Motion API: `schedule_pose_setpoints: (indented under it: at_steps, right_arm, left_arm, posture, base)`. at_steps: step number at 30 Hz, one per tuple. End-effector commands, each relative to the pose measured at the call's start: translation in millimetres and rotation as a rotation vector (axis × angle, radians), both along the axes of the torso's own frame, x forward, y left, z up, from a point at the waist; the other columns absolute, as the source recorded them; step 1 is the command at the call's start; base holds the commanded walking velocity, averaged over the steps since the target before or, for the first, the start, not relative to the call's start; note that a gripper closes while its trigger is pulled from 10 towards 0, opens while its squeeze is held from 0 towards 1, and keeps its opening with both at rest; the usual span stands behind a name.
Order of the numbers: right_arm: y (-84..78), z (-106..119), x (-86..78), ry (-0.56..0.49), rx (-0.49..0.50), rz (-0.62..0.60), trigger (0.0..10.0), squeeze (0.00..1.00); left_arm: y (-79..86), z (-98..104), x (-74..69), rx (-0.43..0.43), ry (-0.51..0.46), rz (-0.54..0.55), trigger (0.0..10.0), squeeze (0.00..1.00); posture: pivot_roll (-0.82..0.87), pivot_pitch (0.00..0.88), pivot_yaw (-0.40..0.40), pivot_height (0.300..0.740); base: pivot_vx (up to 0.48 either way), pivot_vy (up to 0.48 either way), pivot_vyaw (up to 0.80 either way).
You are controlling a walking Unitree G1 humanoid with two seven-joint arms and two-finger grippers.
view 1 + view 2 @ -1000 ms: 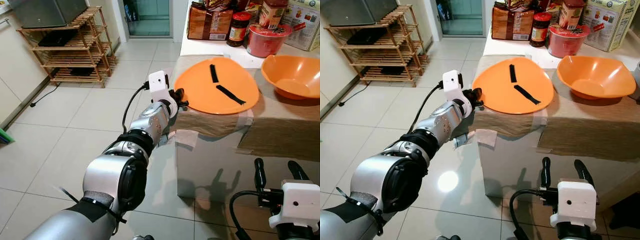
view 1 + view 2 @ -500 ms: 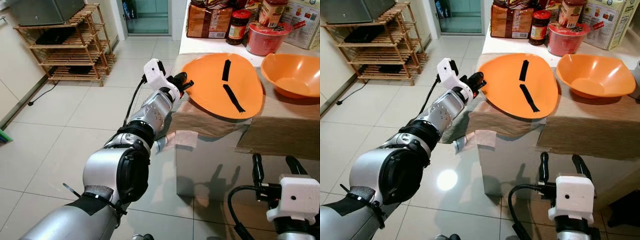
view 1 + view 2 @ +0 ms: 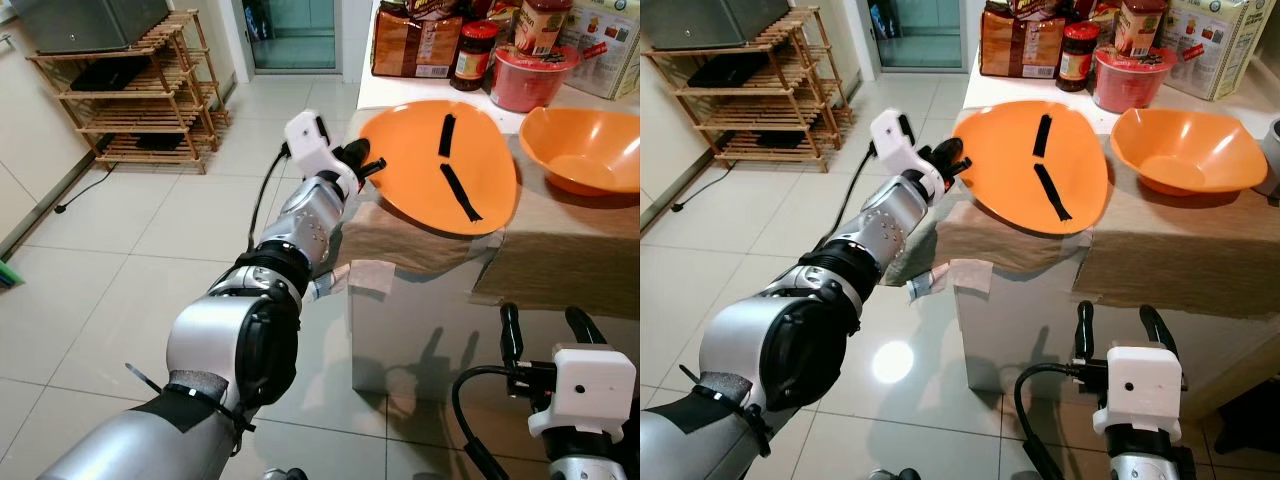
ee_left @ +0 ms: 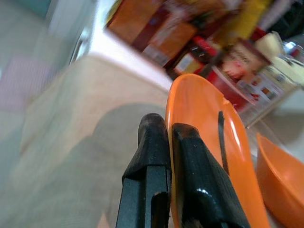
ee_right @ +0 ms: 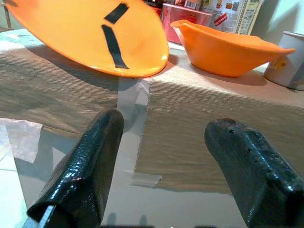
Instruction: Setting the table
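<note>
An orange plate (image 3: 440,165) with two black tape strips hangs tilted over the left corner of the cloth-covered table (image 3: 570,260). Its left rim is raised and its right edge is low by the cloth. My left gripper (image 3: 358,166) is shut on that raised rim. In the left wrist view the two black fingers (image 4: 153,142) pinch the plate's edge (image 4: 209,123). An orange bowl (image 3: 585,150) rests on the cloth just right of the plate. My right gripper (image 3: 543,325) is open, low in front of the table's front face, holding nothing.
A red pot (image 3: 528,76), jars and food packages stand at the back of the table. A wooden shelf rack (image 3: 140,90) stands against the far left wall, with a cable on the tiled floor. A crumpled paper (image 3: 372,276) hangs at the table's left corner.
My left gripper has lifted the plate's left rim, so the plate went from lying flat on the corner to tilted, turning a little. The right arm has barely moved.
</note>
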State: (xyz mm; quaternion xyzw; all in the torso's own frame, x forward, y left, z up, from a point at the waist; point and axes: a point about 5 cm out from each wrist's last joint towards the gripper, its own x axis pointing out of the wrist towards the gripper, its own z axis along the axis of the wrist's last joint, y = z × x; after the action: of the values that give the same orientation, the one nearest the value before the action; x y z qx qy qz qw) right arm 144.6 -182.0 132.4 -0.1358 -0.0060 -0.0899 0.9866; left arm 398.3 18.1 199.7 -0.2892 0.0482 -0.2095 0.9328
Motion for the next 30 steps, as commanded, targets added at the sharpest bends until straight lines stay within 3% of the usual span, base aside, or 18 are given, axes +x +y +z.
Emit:
schedule_pose_setpoints:
  at_steps: [1,5,8,17,23,30]
  right_arm:
    - [1.2,-3.4,0.1,0.017,0.004,0.005,10.0,0.00]
    - [1.5,-4.9,4.1,0.009,0.008,0.008,10.0,0.00]
    - [1.5,-6.7,8.3,0.004,0.010,0.015,10.0,0.00]
    - [1.9,-8.5,11.8,-0.007,0.010,0.016,10.0,0.00]
    - [0.7,-8.6,12.3,-0.010,0.008,0.013,10.0,0.00]
    - [2.8,-9.4,11.5,-0.009,0.012,0.016,10.0,0.00]
  left_arm:
    - [-17.5,12.5,-3.6,0.067,-0.081,-0.052,0.0,0.00]
    - [-18.8,22.9,-4.3,0.167,-0.211,-0.070,0.0,0.00]
    - [-21.6,22.9,-5.9,0.209,-0.242,-0.088,0.0,0.00]
    - [-17.6,14.1,-5.2,0.247,-0.204,-0.026,0.0,0.00]
    - [-9.2,24.5,-0.3,0.240,-0.228,0.022,0.0,0.00]
    - [-18.8,10.1,-5.2,0.316,-0.184,-0.014,0.0,0.00]
  posture:
    - [-0.29,0.016,0.123,0.740]
    - [-0.27,0.004,0.125,0.740]
    - [-0.25,0.000,0.123,0.740]
    - [-0.26,0.000,0.131,0.740]
    - [-0.26,0.000,0.133,0.740]
    - [-0.26,0.000,0.135,0.740]
  base:
    - [0.000,0.000,0.00]
    - [0.000,0.000,0.00]
    - [0.000,0.000,0.00]
    - [0.000,0.000,0.00]
    - [0.000,0.000,0.00]
    - [0.000,0.000,0.00]
